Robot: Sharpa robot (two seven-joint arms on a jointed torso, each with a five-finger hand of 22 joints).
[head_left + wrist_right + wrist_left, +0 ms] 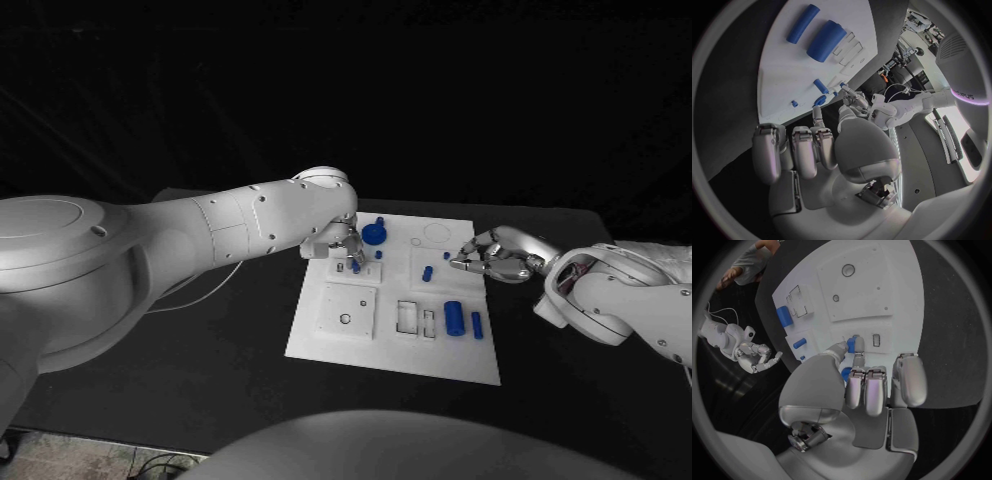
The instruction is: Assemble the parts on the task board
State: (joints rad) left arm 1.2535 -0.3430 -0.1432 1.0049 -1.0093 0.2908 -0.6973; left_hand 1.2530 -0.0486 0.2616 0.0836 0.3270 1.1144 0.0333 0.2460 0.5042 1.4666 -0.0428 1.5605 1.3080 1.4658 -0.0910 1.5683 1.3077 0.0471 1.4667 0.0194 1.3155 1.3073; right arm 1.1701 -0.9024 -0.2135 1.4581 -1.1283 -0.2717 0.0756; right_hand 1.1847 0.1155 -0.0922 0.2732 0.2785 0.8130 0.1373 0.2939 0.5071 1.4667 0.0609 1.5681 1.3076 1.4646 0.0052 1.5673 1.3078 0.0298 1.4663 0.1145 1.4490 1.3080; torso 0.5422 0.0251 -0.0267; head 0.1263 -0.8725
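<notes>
The white task board [325, 335] lies mid-table. My left hand [335, 243] hovers over its far left part and pinches a small blue part [852, 344] between thumb and a finger, well above the board's surface [861, 285] next to a small slot [876, 340]. A blue round knob [374, 235] stands just beyond that hand. My right hand [488, 258] hangs at the board's right edge with its fingers curled in and nothing visible in them. A blue peg [427, 272] lies between the two hands. A thick blue cylinder [454, 317] and a slim one [477, 324] lie nearer me.
The board's near-left has a square plate with a round hole [345, 319], and rectangular slots [408, 316] lie beside the thick cylinder. Black table [216, 350] surrounds the board. A thin cable [188, 298] runs along the table on the left.
</notes>
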